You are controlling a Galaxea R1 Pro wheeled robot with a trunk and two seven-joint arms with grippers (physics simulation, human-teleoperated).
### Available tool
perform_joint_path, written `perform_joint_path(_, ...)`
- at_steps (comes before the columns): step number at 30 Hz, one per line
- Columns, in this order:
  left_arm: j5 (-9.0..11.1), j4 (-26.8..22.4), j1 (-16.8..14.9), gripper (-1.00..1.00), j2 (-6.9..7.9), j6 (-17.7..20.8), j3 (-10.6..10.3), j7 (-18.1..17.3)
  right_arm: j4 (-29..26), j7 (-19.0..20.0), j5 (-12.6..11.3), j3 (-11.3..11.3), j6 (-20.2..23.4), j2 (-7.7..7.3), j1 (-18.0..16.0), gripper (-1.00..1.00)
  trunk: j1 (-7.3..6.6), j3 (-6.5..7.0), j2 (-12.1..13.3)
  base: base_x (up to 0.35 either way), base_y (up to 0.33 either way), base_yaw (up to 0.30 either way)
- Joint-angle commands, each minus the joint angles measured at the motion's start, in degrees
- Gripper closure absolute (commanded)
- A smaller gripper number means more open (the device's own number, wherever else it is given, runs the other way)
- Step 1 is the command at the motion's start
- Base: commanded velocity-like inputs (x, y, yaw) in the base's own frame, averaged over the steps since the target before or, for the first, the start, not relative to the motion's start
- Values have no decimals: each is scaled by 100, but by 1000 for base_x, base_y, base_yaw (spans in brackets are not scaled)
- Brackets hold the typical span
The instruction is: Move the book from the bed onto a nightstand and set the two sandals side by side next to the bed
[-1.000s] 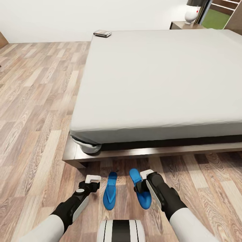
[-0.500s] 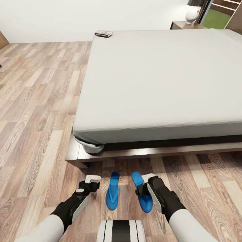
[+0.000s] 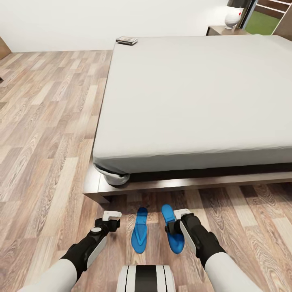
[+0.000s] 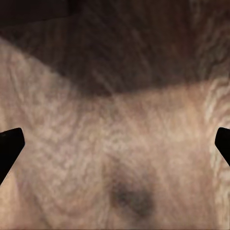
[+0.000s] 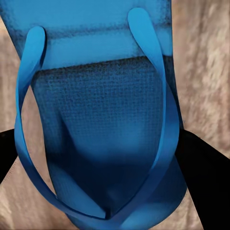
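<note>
Flip-flops (image 3: 140, 236), bright blue with thin straps, lie by the bed (image 3: 194, 101); right hand (image 3: 175, 224) grips one, left hand (image 3: 110, 219) gapes wide.

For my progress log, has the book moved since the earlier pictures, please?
No. The book stays at the bed's same far corner; the whole view shifted, so the camera moved.

Head view: right gripper (image 3: 174, 221) covers the outer edge of the right sandal (image 3: 172, 235); the right wrist view shows that it grips. Book (image 3: 127, 40) cover too small to read. Bed (image 3: 194, 101) cut at the frame's right side. Lamp (image 3: 234, 14) shade cropped at top. Left wrist view: fingertips (image 4: 9, 148) clipped at both sides, floor (image 4: 115, 143) blurred.
</note>
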Motion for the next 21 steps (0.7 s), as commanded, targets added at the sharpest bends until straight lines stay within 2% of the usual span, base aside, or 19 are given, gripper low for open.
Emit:
perform_joint_path(1, 47, -14, -3, -100, 8, 21, -47, 53, -4, 1, -4, 4, 29, -3, -5, 100, -1, -4, -1, 0, 47, 0)
perform_joint_path(17, 47, -3, -3, -100, 7, 16, -47, 59, 49, -212, 4, -71, 76, -40, -26, 100, -1, -4, -1, 0, 7, 0)
perform_joint_path(19, 47, -6, -3, -100, 7, 16, -47, 58, 67, -215, 2, -112, 75, -48, -27, 100, -1, -4, -1, 0, 0, 0)
perform_joint_path(21, 47, -9, -3, -100, 7, 17, -47, 58, 95, -218, 3, -260, 73, -47, -27, 100, -1, -4, -1, 0, 0, 0)
